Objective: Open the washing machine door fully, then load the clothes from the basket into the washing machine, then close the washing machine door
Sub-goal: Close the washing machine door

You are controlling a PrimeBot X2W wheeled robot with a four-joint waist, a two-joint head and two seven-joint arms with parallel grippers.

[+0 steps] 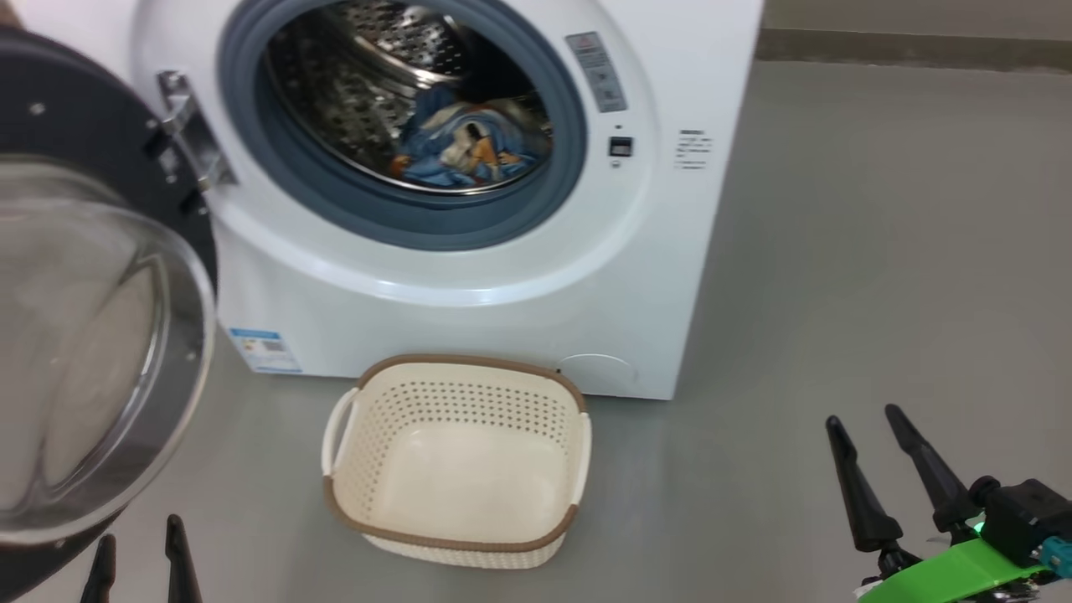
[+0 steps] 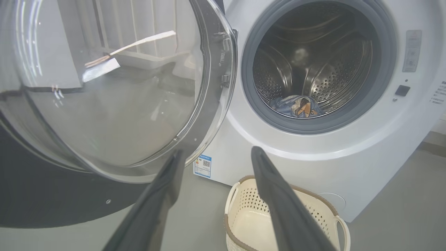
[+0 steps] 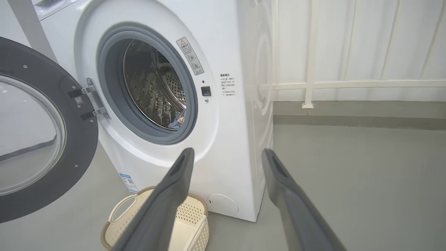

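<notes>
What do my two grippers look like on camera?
Both the left gripper and right gripper have two long, tapering dark grey fingers. Behind the right one: a black block, a bright green bracket and a teal connector.

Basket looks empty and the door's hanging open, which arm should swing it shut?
Left. The washing machine door stands open on the robot's left, close by the open left gripper; the right gripper sits far across, past the empty basket.
</notes>
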